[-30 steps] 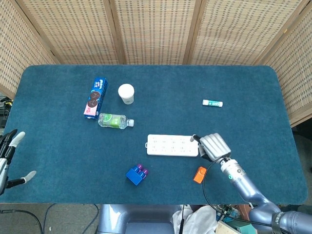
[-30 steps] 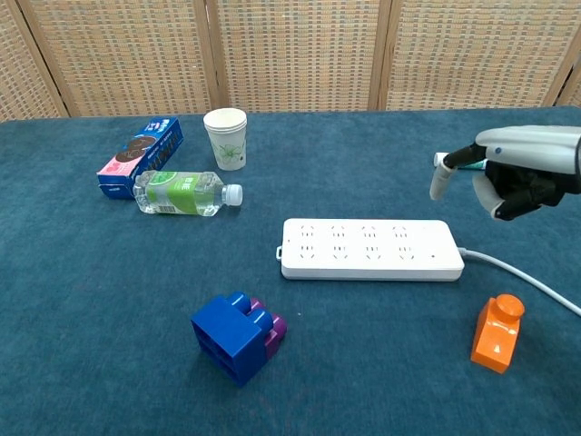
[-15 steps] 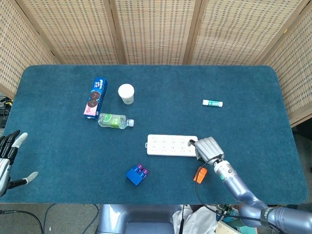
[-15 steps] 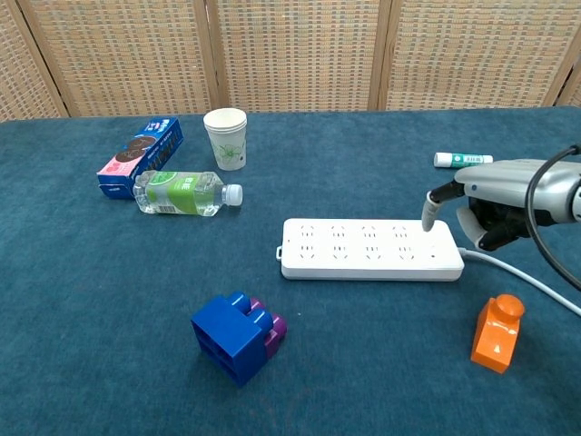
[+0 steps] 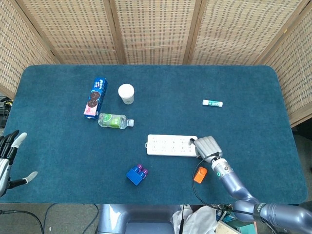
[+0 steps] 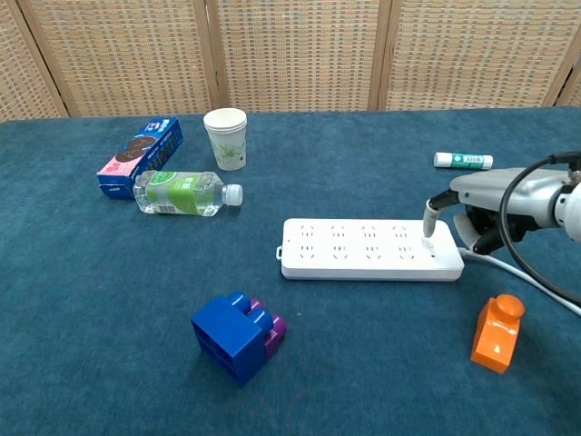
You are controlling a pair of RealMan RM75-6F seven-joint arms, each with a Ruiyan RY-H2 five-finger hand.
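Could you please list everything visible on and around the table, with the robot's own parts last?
White plastic power strip: one, white, centre-right of table, its cable running off right.
Blue and purple toy brick block: one, near front edge, left of centre.
Orange plastic piece: one, front right.
Clear plastic water bottle with green label: one, lying on its side, left.
White paper cup: one, upright, behind the bottle.
Blue and pink biscuit box: one, lying flat, far left.
White and green tube: one, lying back right.
Dark blue cloth-covered table: one.
Wicker screen panels: behind table.
Left hand: fingers apart, off the left edge, holding nothing.
Right hand: a fingertip presses the strip's right end.
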